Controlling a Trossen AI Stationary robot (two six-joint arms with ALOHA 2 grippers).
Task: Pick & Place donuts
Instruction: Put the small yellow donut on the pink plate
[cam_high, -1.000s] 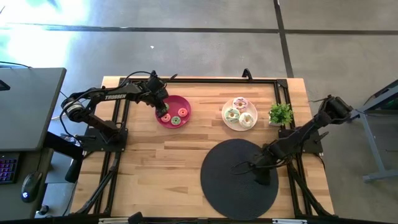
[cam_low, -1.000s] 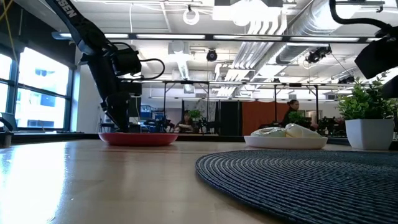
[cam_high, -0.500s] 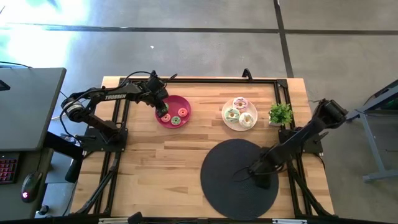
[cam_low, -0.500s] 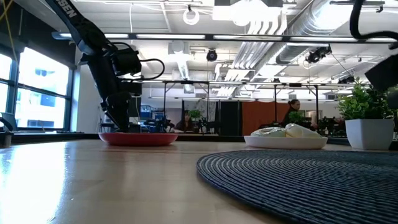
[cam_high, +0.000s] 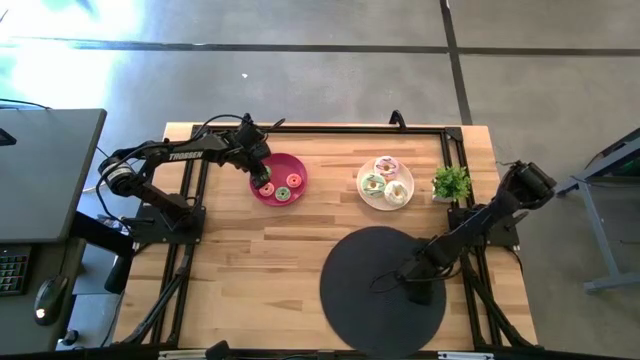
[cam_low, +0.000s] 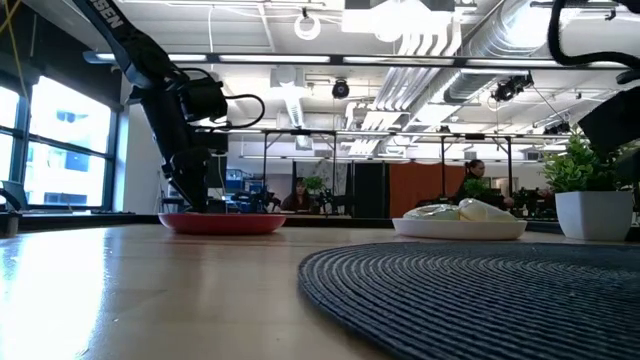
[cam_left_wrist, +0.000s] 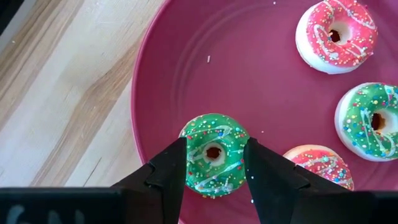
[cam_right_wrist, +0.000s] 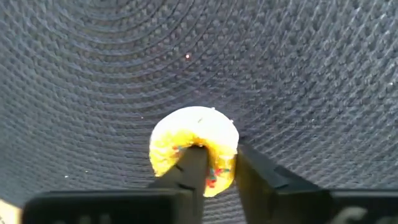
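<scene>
On the pink plate (cam_high: 300, 166), several small donuts lie flat. My left gripper (cam_left_wrist: 214, 146) hangs over the plate's left part (cam_low: 195, 205), part open around a green sprinkled donut (cam_left_wrist: 214, 155). A pink donut (cam_left_wrist: 336, 34), a second green one (cam_left_wrist: 370, 121) and a pink-orange one (cam_left_wrist: 317, 169) lie beside it. Three larger frosted donuts sit on the white plate (cam_high: 362, 190). My right gripper (cam_right_wrist: 214, 155) is low over the black round mat (cam_high: 360, 310), shut on a yellow donut (cam_right_wrist: 193, 134). The high view hides that donut. My left gripper has the green donut between its two fingers (cam_left_wrist: 168, 171), one on each outer side of the ring (cam_left_wrist: 189, 146). The fingers come from above, pointing down. The donut lies flat on the pink plate (cam_left_wrist: 249, 74). My right gripper has one finger (cam_right_wrist: 193, 165) at the yellow donut's hole and the other outside the ring, with the ring's wall (cam_right_wrist: 221, 158) between them. It comes steeply from above. The donut seems to lie on the woven mat (cam_right_wrist: 280, 62); whether it is lifted, I cannot tell.
A small potted plant (cam_high: 451, 183) stands near the table's right edge, beside the white plate (cam_low: 460, 228). Bare wood lies between the plates and along the near left of the table. People show in the room beyond the table.
My right gripper has moved down a little, staying low over the mat. The black mat has slid a little toward the left and near edges. The left arm and the plates have kept still.
</scene>
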